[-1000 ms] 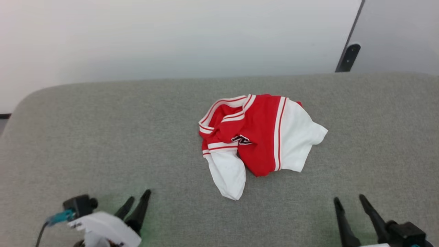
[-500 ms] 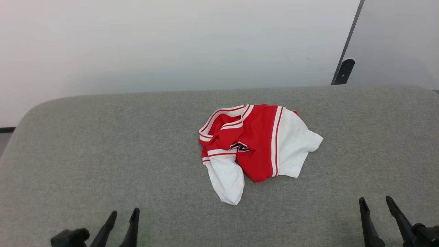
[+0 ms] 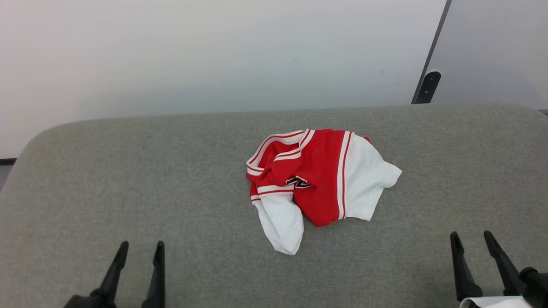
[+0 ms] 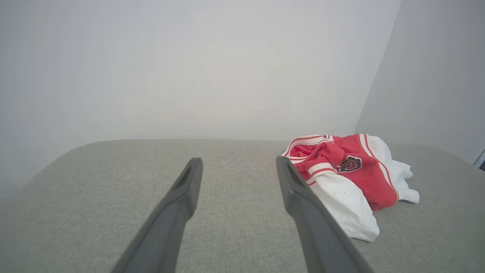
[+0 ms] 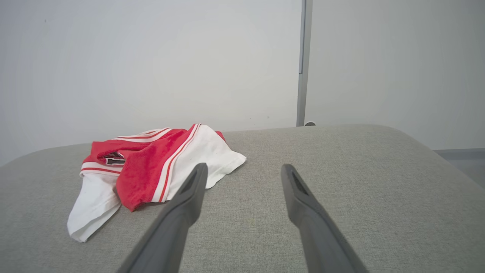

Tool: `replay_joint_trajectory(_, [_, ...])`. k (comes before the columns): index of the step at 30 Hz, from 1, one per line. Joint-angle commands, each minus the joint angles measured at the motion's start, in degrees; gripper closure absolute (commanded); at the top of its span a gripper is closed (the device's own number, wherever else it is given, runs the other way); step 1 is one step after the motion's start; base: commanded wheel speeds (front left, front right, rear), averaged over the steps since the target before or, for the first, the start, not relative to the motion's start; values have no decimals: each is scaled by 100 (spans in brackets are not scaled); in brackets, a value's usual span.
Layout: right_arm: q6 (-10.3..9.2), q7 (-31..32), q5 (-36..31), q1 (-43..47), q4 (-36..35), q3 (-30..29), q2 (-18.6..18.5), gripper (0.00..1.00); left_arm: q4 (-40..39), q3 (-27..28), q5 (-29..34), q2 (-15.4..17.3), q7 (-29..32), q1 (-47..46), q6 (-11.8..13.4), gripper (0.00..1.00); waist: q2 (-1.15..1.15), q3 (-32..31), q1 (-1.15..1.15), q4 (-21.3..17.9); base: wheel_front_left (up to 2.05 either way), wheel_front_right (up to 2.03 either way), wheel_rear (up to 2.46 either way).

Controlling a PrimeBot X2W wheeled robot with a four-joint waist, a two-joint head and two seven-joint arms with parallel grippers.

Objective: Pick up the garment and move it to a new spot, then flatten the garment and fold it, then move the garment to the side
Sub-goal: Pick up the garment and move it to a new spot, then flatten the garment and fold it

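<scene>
The shirt (image 3: 319, 179) is lying crumpled mid-pad (image 3: 128, 171), untouched. The left gripper (image 3: 142, 246) and right gripper (image 3: 471, 235) are hovering at the near edge, jaws spread wide, holding nothing. The pick-up is only beginning, I judge; a gripper is needing to reach farther in and pinch a fold.

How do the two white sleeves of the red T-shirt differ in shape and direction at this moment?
The near sleeve is bunched into a narrow tongue; the right-hand sleeve lies spread wide. The near sleeve points toward the robot; the right-hand sleeve points to the robot's right. Both are white, join the T-shirt's red body at striped trim, and rest on the grey fabric surface.
</scene>
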Motion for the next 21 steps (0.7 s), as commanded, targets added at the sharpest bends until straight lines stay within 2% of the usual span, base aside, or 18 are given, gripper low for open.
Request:
replay_joint_trajectory(1, [-6, 3, 47, -28, 7, 21, 20, 0, 7, 91, 96, -112, -1, 93, -85, 0, 0, 2, 0, 1, 0, 0, 0])
replay_joint_trajectory(9, [-6, -55, 63, 20, 151, 101, 56, 0, 141, 387, 532, -497, -1, 141, -365, 0, 0, -2, 0, -14, 0, 0, 0])
replay_joint_trajectory(16, [-6, -24, 76, -61, 179, 133, 53, 0, 144, 487, 709, -635, -1, 109, -480, 0, 0, 13, 0, 14, 0, 0, 0])
replay_joint_trajectory(21, [-6, 432, 106, -567, 276, 426, -175, 0, 68, 485, 731, -739, -1, 17, -504, 0, 0, 158, 0, 20, 0, 0, 0])
